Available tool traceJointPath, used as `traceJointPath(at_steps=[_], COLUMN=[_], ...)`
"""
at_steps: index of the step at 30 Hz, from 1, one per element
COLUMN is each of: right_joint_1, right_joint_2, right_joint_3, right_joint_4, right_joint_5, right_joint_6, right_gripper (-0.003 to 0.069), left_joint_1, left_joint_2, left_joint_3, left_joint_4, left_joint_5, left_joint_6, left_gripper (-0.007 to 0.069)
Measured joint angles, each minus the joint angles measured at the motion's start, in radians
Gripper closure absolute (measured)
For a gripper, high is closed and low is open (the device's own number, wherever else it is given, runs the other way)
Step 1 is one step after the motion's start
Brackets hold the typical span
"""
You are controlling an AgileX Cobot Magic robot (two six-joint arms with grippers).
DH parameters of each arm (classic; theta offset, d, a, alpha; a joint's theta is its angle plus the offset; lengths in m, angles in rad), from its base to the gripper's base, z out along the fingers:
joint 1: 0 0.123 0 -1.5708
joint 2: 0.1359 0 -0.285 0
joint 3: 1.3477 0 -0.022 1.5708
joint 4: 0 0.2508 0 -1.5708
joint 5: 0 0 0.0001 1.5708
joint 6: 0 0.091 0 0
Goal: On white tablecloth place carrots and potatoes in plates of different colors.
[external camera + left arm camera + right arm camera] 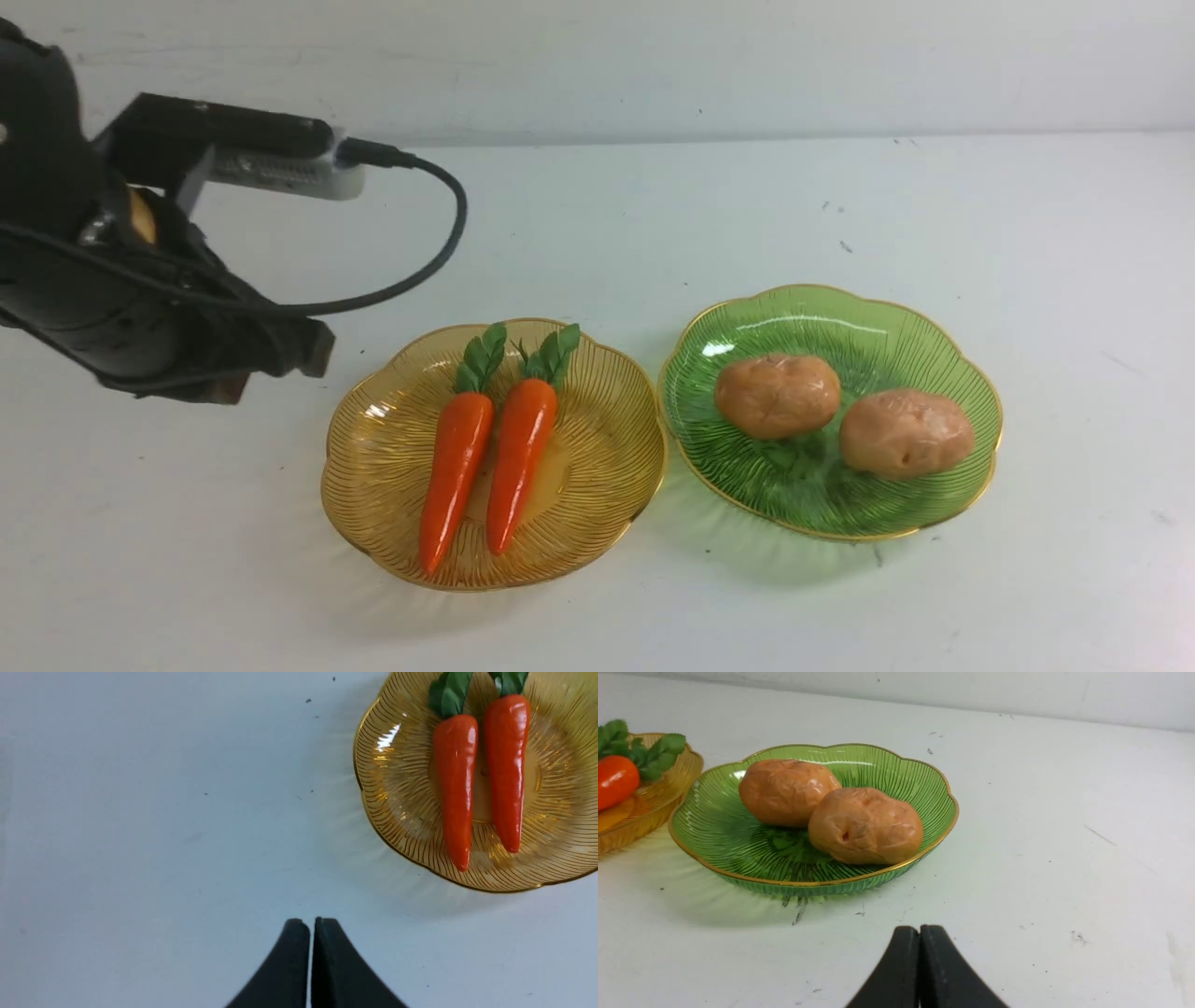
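Front view: on the white tablecloth (597, 215) stand two plates, nearly touching; the amber plate (597, 439) on the left holds both carrots, the left carrot (455, 471) and the right carrot (518, 457) lying side by side with leafy tops pointing far; the green plate (747, 476) on the right holds the left potato (778, 395) and the right potato (906, 433), just beside each other. My left gripper (280, 359) hangs above the cloth to the left of the amber plate, apart from it and empty; my right arm does not appear here. Left wrist view: my left gripper (311, 926) has its fingers pressed together with nothing between them, over bare cloth, and the amber plate (387, 788) with the carrots lies off to its right and farther away. Right wrist view: my right gripper (919, 933) is likewise closed and empty, low over the cloth; the green plate (728, 830) with both potatoes sits beyond it and to the left, clear of the fingertips.
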Motion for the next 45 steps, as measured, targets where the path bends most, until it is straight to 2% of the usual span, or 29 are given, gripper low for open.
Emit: traceJointPath(at_steps=[4,7,16,21,35,40,45], right_joint_1=[-0.002,-0.002,-0.002,-0.002,-0.002,-0.002,-0.002], right_joint_2=[0.000,0.000,0.000,0.000,0.000,0.000,0.000], right_joint_3=[0.000,0.000,0.000,0.001,0.001,0.001,0.001], right_joint_4=[0.000,0.000,0.000,0.000,0.000,0.000,0.000], right_joint_5=[0.000,-0.001,-0.003,-0.003,-0.003,-0.003,-0.004], right_joint_6=[0.000,0.000,0.001,0.001,0.001,0.001,0.001], right_gripper=[0.0674,0.0674,0.0674,0.0674,0.0674,0.0674,0.0674], left_joint_1=[0.000,0.000,0.000,0.000,0.000,0.023,0.092], left_joint_2=[-0.191,-0.346,-0.681,-0.749,-0.777,-0.778,-0.781], left_joint_3=[0.101,0.220,0.645,0.742,0.837,0.898,1.004], left_joint_4=[0.002,0.001,-0.002,-0.001,0.007,0.011,-0.091], left_joint_5=[-0.009,-0.071,-0.420,-0.513,-0.535,-0.659,-0.840], left_joint_6=[-0.020,-0.057,-0.120,-0.120,-0.119,-0.073,0.057], left_gripper=[0.0628,0.0628,0.0628,0.0628,0.0628,0.0628,0.0628])
